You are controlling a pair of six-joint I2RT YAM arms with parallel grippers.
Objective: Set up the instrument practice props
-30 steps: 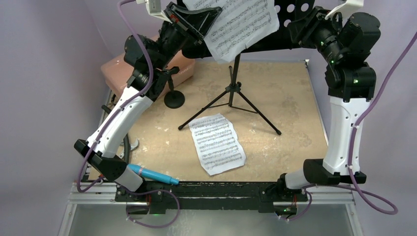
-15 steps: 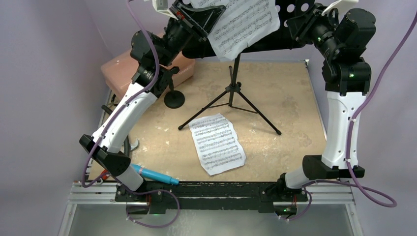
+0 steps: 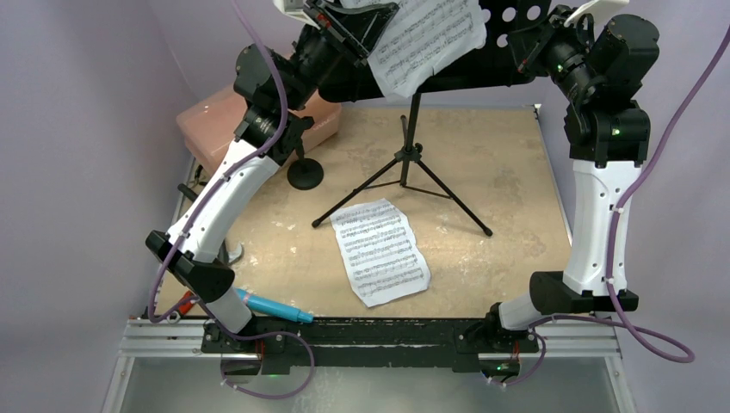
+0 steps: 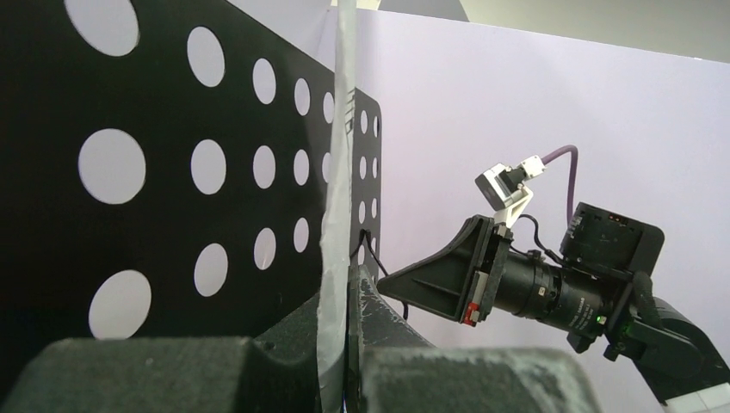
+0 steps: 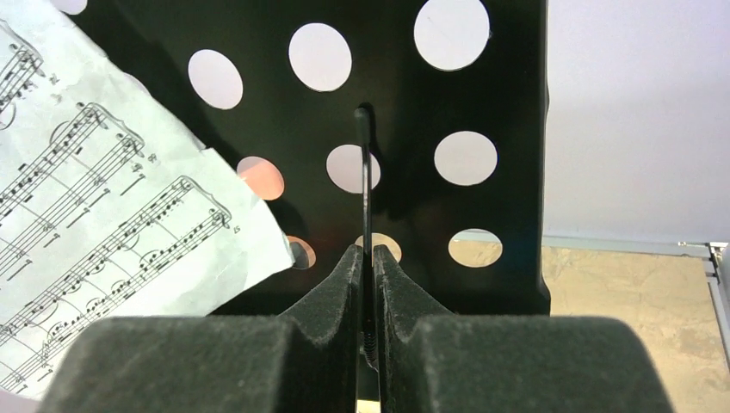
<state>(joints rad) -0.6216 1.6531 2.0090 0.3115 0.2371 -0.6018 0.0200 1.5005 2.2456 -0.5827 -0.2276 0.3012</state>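
Your left gripper [image 4: 344, 301] pinches the white sheet-music page [image 3: 426, 39], held tilted just in front of the black perforated music-stand desk [image 5: 430, 112], far centre. Your right gripper [image 5: 368, 258], right of the page, clamps the stand's thin black wire. The second page [image 3: 380, 251] lies flat on the worktop [image 3: 508, 172].

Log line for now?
left gripper jaws shut on sheet-music page | right gripper jaws shut on stand wire | second page flat on table | microphone at near edge

Music stand desk [image 3: 499, 56] top cropped; microphone [image 3: 275, 307] tail behind left arm [image 3: 215, 202].
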